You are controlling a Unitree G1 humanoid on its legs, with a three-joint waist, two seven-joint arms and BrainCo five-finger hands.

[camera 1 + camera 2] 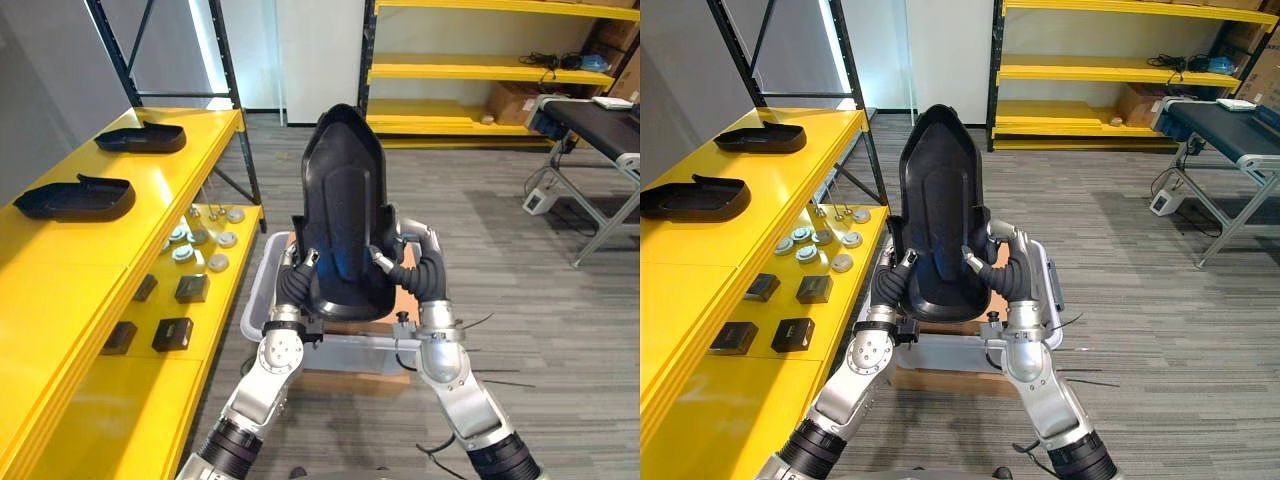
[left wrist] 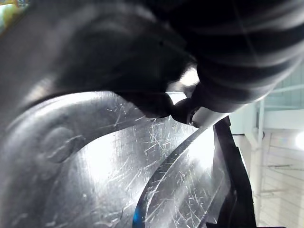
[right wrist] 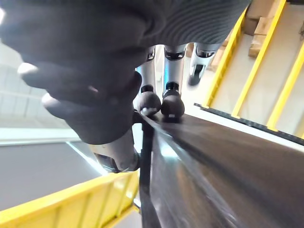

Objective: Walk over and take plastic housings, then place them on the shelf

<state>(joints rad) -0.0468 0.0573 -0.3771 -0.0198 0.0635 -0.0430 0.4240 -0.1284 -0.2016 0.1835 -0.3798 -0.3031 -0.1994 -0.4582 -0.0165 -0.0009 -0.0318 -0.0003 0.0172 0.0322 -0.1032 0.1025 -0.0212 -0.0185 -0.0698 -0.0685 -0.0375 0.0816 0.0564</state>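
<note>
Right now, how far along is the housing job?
Done: two black housings lie on the top level of the yellow shelf. In hand: a third housing is held upright above the bin, with the left hand gripping its side with curled fingers and the right hand letting go. Left: carry it to the shelf and set it down. Whether the bin holds more cannot be seen.

Head stereo pair downward; wrist cameras against housing [image 2: 118, 166]

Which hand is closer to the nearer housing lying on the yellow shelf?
Left. The left hand grips the held housing on its shelf-facing side; the right hand is letting go of the opposite side, so the held housing sits between it and the shelf housing.
</note>
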